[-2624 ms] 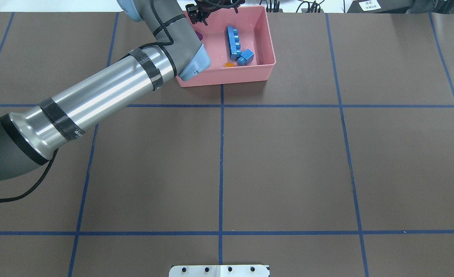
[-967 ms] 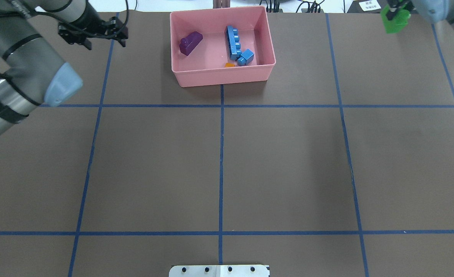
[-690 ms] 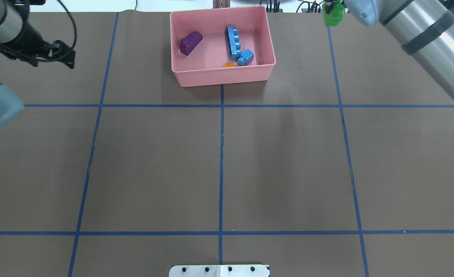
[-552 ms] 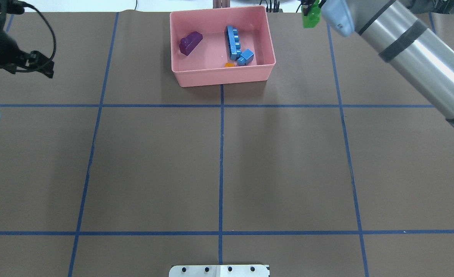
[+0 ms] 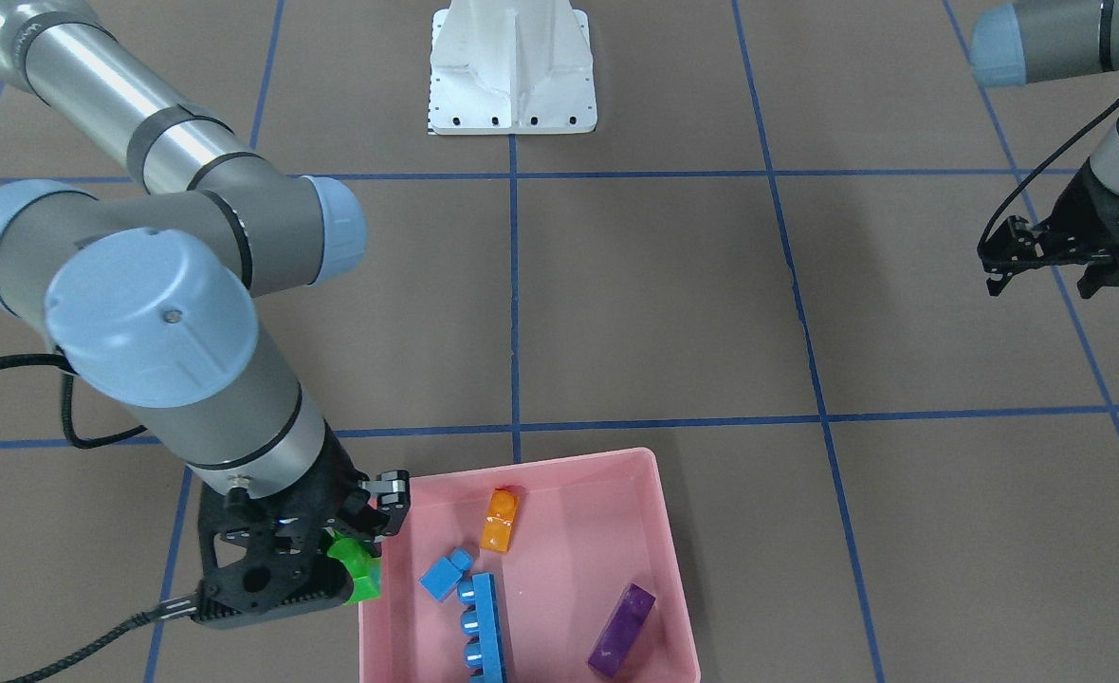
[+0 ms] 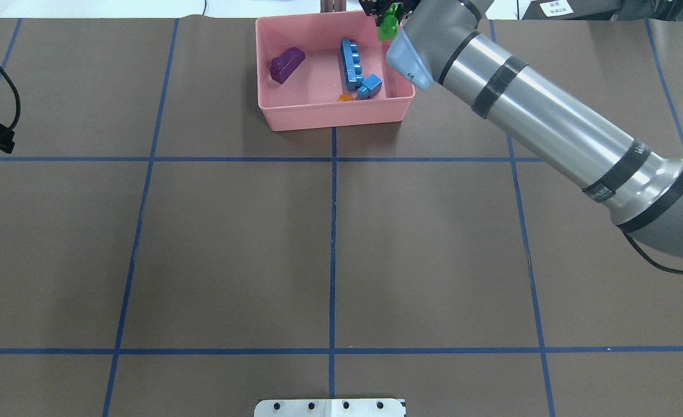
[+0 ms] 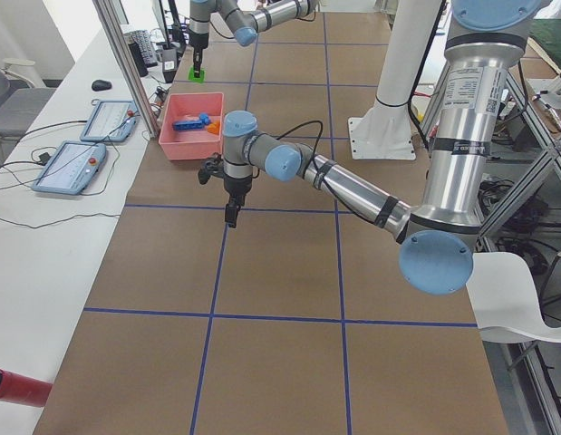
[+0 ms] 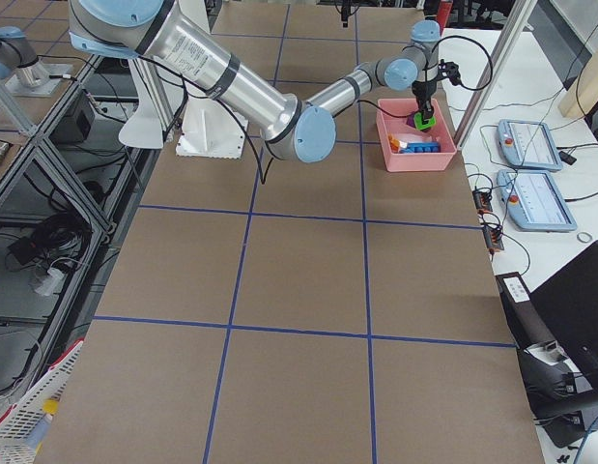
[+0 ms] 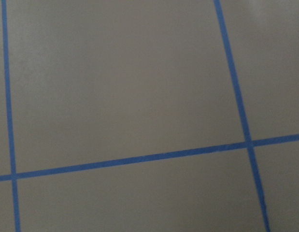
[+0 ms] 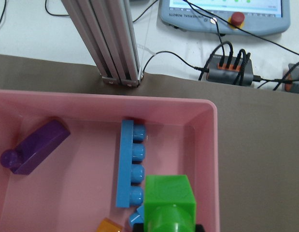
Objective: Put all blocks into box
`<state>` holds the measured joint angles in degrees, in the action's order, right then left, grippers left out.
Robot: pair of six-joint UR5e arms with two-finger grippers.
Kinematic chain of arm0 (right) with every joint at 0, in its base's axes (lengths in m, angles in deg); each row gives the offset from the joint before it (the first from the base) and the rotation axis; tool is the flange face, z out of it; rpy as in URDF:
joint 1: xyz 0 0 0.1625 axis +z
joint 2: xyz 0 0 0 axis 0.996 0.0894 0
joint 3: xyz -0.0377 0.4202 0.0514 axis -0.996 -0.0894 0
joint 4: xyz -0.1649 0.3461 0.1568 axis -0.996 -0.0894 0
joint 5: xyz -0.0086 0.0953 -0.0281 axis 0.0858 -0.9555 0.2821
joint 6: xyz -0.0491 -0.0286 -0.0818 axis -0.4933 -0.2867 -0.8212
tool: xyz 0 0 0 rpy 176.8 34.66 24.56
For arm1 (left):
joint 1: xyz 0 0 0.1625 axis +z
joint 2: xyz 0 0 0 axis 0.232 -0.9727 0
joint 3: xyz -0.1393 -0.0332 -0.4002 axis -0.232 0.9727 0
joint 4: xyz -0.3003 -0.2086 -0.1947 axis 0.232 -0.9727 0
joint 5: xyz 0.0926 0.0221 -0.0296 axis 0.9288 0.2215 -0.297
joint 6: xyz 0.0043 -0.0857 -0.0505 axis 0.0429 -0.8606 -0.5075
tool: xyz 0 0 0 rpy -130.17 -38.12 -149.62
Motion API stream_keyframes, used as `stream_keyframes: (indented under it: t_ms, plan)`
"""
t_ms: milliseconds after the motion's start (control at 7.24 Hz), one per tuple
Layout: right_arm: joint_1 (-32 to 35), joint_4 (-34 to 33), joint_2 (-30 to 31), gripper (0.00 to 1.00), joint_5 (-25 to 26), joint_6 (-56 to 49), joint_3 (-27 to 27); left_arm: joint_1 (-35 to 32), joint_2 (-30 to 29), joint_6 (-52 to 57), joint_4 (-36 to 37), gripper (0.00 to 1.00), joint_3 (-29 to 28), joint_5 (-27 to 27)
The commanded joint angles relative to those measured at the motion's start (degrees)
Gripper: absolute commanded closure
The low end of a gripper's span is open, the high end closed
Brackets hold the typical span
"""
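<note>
Five blocks [image 5: 501,520] and one pink box [image 5: 569,459].

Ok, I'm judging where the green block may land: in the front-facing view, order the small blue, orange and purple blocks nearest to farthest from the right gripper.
From the right gripper, shut on the green block:
1. small blue block, just inside the box wall next to it.
2. orange block, mid-box, toward the robot.
3. purple block, at the box's opposite side.

The pink box [image 5: 569,517] sits on the worktop [image 5: 664,313] with four blocks inside: orange block [image 5: 501,520], small blue block [image 5: 443,575] just beside the long blue block [image 5: 484,631], and purple block [image 5: 622,630] apart. The green block [image 5: 356,567] hangs over the box's corner, pinched in the right tool [image 5: 346,555].
</note>
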<state>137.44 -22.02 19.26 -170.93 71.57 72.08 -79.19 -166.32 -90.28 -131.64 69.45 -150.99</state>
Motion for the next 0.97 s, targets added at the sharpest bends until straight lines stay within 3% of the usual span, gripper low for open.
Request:
stream_keyframes:
  t_ms: [0, 138, 414, 552, 690, 829]
  plan:
    - [-3.4, 7.4, -1.6, 1.00, 5.5, 3.5, -5.2, -3.4, 0.2, 0.1, -0.1, 0.00, -0.6, -0.1]
    - [-4.2, 7.2, -1.5, 0.06, 6.2, 4.3, -4.8, -4.1, 0.3, 0.5, -0.2, 0.00, -0.6, -0.2]
    - [-4.1, 6.6, -1.6, 0.00, 7.2, 2.8, -4.3, -4.1, 0.4, 0.6, -0.2, 0.00, -0.3, 0.1]
    - [-3.3, 1.5, -1.5, 0.00, 7.0, -1.0, -1.1, -4.0, 0.3, 0.7, -0.2, 0.00, -0.5, 0.1]
    - [-0.4, -8.4, -1.5, 0.00, 5.4, -6.5, 4.8, -4.1, 0.3, 0.7, -0.3, 0.00, -0.5, 0.1]
    - [3.0, -17.3, -1.0, 0.00, 0.5, -12.6, 10.0, -4.2, 0.3, 0.5, -1.1, 0.00, -0.5, 0.1]
